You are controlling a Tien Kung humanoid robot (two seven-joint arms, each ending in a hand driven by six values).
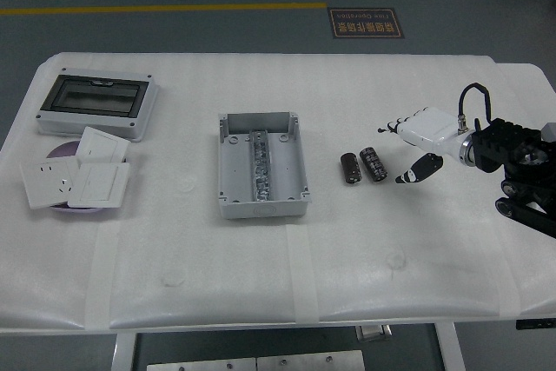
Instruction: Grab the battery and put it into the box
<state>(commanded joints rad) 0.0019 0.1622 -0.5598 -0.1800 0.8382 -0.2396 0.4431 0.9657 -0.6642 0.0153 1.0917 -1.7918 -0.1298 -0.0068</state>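
My right robot hand (415, 141) hovers over the right part of the white surface (278, 258), its white palm turned down, fingers spread loose and the dark thumb hanging lower; it grasps nothing. Just to its left lie two batteries, short dark cylinders side by side and apart from my fingers: the nearer battery (373, 163) is just beside my thumb tip, the farther battery (350, 168) is on its left. Neither is touched by my hand. The box (261, 165), grey and open at the top, sits in the middle of the surface, well apart from the batteries on their left, with a metal rail running along its floor. At the far left stands a grey enclosure with a dark window (97, 104), and in front of it a few white switch plates (76, 178) lie overlapping on a purple dish.
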